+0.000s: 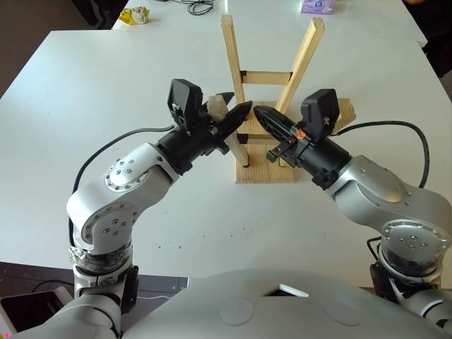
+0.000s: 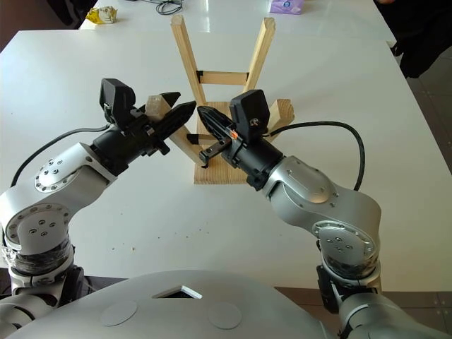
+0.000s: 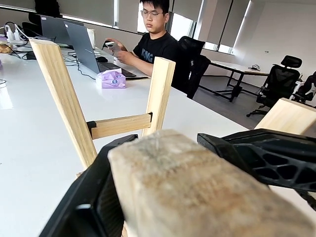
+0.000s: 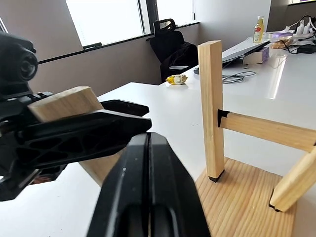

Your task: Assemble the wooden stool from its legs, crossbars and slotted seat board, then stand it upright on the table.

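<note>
The stool lies upside down, its slotted seat board point(image 1: 272, 174) flat on the white table. Two far legs point(image 1: 234, 53) point(image 1: 305, 56) stand up from it, joined by a crossbar point(image 1: 267, 77). A near leg point(image 1: 242, 150) also stands on the board. My left gripper point(image 1: 236, 104) is shut on that leg's top end point(image 3: 197, 187). My right gripper point(image 1: 260, 113) is shut with nothing in it, its tip a short way from the left gripper's fingers point(image 4: 84, 138). Another pale wooden end point(image 3: 291, 116) shows just behind the right gripper.
The white table point(image 1: 106, 92) has bare room to the left, right and front of the stool. A yellow wrapper point(image 1: 135, 15), cables point(image 1: 200, 7) and a tissue pack point(image 1: 316, 6) lie at the far edge. A person sits behind laptops point(image 3: 86, 42) beyond the table.
</note>
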